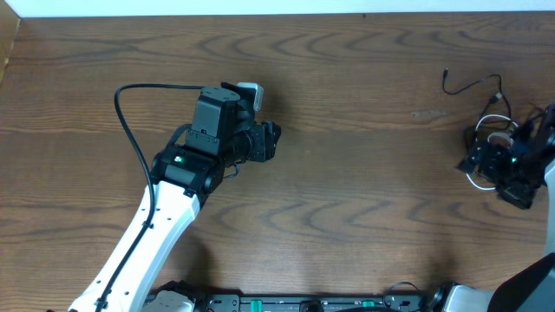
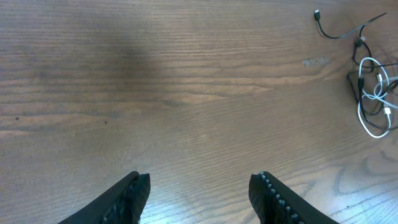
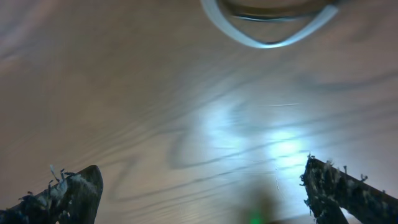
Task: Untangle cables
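Note:
The white cable (image 2: 375, 93) and the black cable (image 2: 339, 34) lie tangled in small loops at the far right of the table. In the overhead view the black cable's free end (image 1: 473, 85) trails up and left, and the white cable (image 1: 477, 181) peeks out beside my right gripper (image 1: 486, 158), which hangs low over the tangle. In the right wrist view that gripper (image 3: 199, 183) is open and empty, with a white cable loop (image 3: 267, 41) just ahead of it. My left gripper (image 1: 267, 141) is open and empty over bare wood, far left of the cables; it also shows in the left wrist view (image 2: 199, 183).
The wooden table (image 1: 364, 199) runs the full width. A thick black wire (image 1: 130, 130) arcs off the left arm. A faint pale mark (image 2: 316, 61) sits on the wood left of the cables. The table's far edge (image 1: 286, 16) meets a white wall.

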Motion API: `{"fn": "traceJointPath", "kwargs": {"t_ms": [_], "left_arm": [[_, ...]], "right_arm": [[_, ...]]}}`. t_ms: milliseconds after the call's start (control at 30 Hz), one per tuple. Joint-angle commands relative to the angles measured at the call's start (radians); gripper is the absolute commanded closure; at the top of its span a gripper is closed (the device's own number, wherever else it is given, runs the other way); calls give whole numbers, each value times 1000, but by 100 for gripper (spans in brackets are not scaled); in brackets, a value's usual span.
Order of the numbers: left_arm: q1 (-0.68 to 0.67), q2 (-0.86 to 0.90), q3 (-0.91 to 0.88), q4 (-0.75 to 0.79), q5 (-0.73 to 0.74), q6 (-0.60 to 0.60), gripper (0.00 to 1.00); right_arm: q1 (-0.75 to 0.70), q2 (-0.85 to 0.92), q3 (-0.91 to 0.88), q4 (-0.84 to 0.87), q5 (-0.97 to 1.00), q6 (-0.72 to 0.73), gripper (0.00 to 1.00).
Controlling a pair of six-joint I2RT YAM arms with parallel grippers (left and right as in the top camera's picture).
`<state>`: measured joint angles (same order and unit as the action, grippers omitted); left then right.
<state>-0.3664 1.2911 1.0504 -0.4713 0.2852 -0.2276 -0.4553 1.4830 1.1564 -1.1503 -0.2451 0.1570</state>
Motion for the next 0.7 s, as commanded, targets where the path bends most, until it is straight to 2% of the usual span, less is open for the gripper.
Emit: {"fn": "traceJointPath", "kwargs": {"t_ms": [0,233,300,433,467,600,667], "left_arm": [[3,-10,2,-3,-10,17,43],[3,-10,2,-3,-42,17,43],[3,-10,2,-15,-131,16,28],[4,-4,2,-93,-335,-24,20],[5,1,2,-118,-378,-40,17],[64,22,2,-258,-402,-155,9],[108,27,2,-325,-375,-188,7]], "right_arm": [[-2,2,8,26,-171,-1,1],[59,2,8,144,-177,27,1],[126,2,8,190,-177,-4,1],[286,2,8,251,-161,-122,1],[335,2,8,257,-104,-133,1],[456,2,8,227,80,-127,1],[485,2,8,188,99,-124,1]]}}
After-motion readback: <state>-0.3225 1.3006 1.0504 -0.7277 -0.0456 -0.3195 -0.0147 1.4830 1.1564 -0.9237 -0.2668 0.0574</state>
